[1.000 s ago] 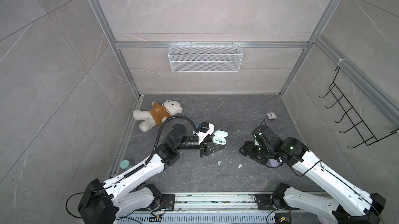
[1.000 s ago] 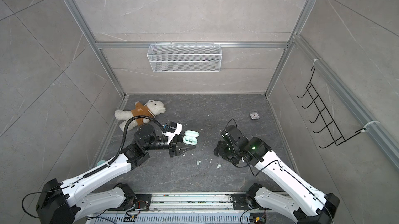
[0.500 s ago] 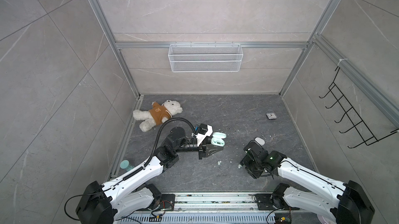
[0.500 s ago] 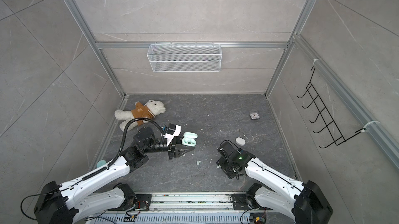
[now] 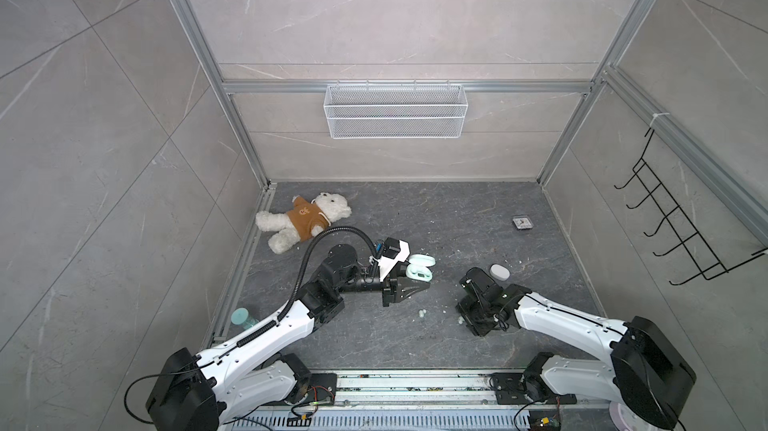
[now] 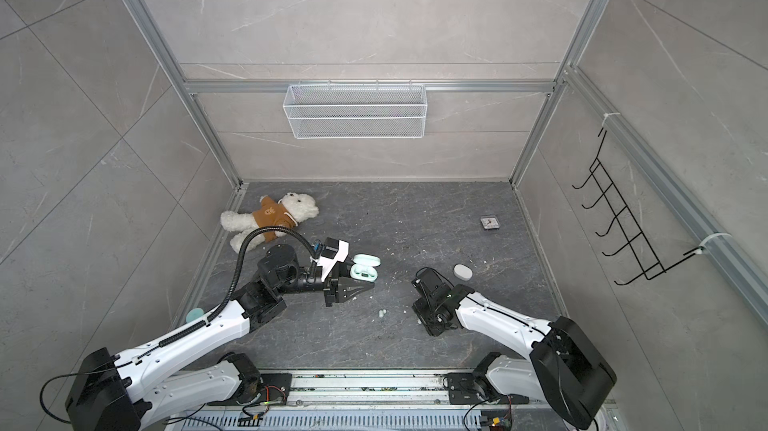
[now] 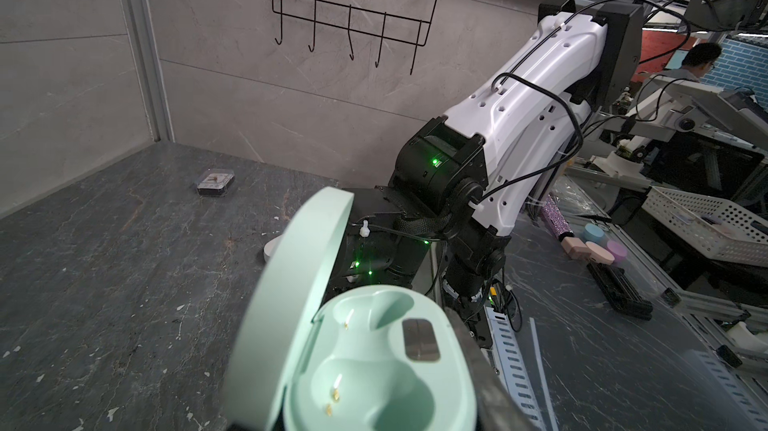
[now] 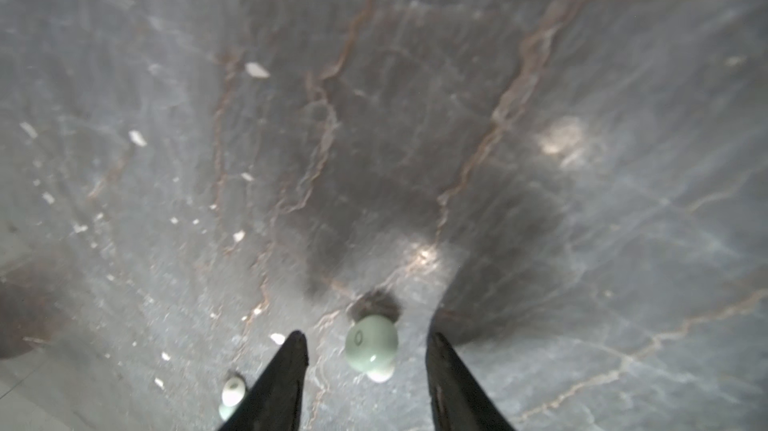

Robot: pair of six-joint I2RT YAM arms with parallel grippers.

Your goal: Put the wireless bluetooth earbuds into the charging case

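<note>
Right wrist: right tool parted around mint earbud, neither finger touching.

Room is being left on both sides of the mint earbud between the fingers of the right gripper; one finger's outer side is being crowded by a second earbud.

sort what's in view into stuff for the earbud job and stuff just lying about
For the job: open mint charging case in the left gripper; mint earbud between the open jaws of the right gripper; second earbud beside them.

Lying about: teddy bear; small square box; wire basket.
</note>
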